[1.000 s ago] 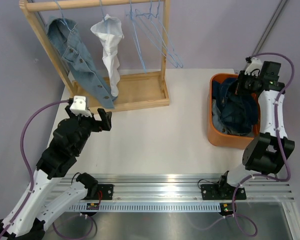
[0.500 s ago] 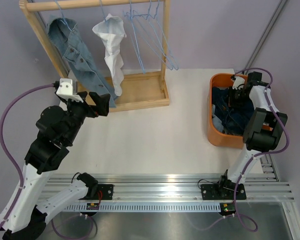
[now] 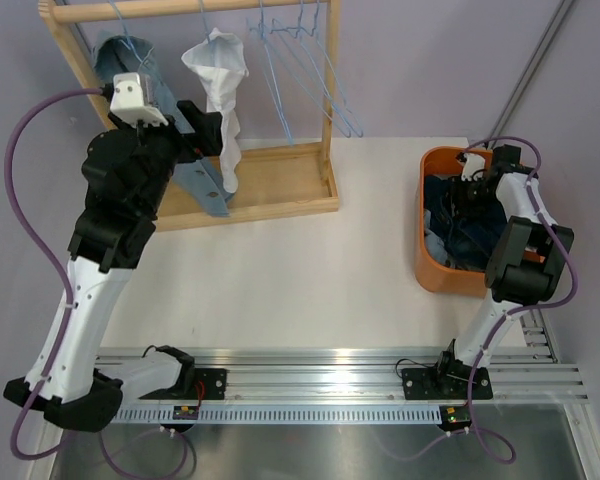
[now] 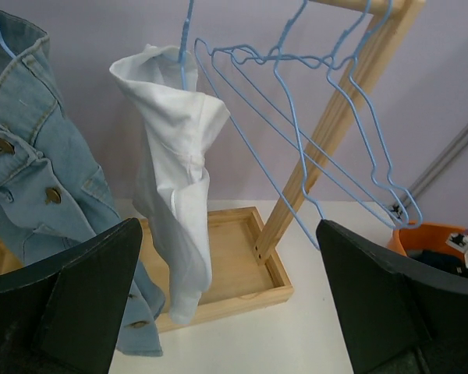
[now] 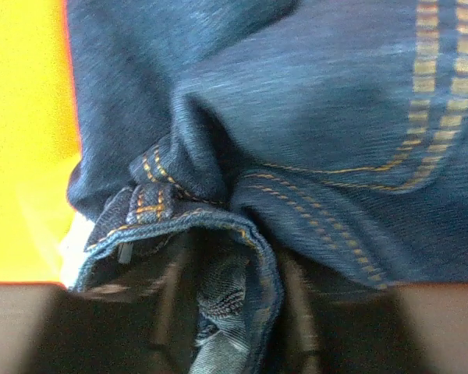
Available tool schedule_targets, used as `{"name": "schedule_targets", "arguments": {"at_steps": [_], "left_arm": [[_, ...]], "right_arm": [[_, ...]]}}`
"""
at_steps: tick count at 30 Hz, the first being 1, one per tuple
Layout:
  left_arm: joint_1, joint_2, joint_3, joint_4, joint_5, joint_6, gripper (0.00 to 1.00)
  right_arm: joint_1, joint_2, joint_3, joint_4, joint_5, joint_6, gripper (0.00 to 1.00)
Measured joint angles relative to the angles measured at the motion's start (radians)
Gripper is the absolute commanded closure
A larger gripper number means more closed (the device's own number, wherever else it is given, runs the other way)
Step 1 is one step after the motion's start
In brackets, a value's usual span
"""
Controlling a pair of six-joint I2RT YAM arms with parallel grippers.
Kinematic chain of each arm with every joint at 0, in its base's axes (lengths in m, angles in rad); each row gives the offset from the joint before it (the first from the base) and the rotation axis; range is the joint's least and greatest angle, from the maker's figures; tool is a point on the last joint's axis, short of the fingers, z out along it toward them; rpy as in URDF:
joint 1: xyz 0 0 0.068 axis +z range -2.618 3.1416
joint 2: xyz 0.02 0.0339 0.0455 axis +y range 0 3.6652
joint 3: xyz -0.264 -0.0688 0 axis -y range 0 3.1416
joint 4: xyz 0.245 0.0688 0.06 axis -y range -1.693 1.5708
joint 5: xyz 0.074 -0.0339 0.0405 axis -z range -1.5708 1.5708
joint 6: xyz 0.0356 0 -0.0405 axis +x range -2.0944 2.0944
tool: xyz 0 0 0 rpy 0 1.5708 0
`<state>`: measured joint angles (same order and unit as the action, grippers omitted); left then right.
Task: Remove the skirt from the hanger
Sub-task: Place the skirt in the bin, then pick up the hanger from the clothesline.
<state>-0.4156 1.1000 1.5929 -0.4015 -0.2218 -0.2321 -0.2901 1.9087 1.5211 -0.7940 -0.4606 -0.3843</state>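
Change from a second ago: the left gripper has risen higher, to the wooden rack, and the right gripper has dipped into the orange bin. The white skirt hangs on a blue hanger between the denim jacket and the empty hangers. Its long axis is vertical, hem pointing down at the rack's tray. The left fingers are spread wide around nothing; the right gripper is partly open, though whether its fingers are moving cannot be told.

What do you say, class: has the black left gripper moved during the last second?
Yes. The black left gripper moved away from the arm bases, toward the wooden clothes rack, nearing the hanging white garment.
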Motion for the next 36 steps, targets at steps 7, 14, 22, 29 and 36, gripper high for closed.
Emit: {"name": "schedule_targets", "arguments": {"at_steps": [7,14,22,29,36], "left_arm": [[0.1,0.147,0.081,0.087,0.076,-0.077,0.04],[0.137,0.282,0.166,0.197,0.09,-0.111,0.1],[0.197,0.447,0.281,0.281,0.09,-0.158,0.24],[0.234,0.573,0.335,0.311,0.096,-0.192,0.32],[0.242,0.645,0.377,0.319,0.101,-0.187,0.34]], "right_arm": [[-0.027,-0.064,0.064,-0.121,0.01,-0.079,0.17],[-0.113,-0.14,0.202,-0.248,0.015,-0.136,0.0],[-0.116,-0.284,0.209,-0.309,-0.138,-0.193,0.01],[-0.116,-0.444,0.066,-0.246,-0.329,-0.214,0.01],[-0.116,-0.554,-0.097,-0.133,-0.45,-0.201,0.01]]}}
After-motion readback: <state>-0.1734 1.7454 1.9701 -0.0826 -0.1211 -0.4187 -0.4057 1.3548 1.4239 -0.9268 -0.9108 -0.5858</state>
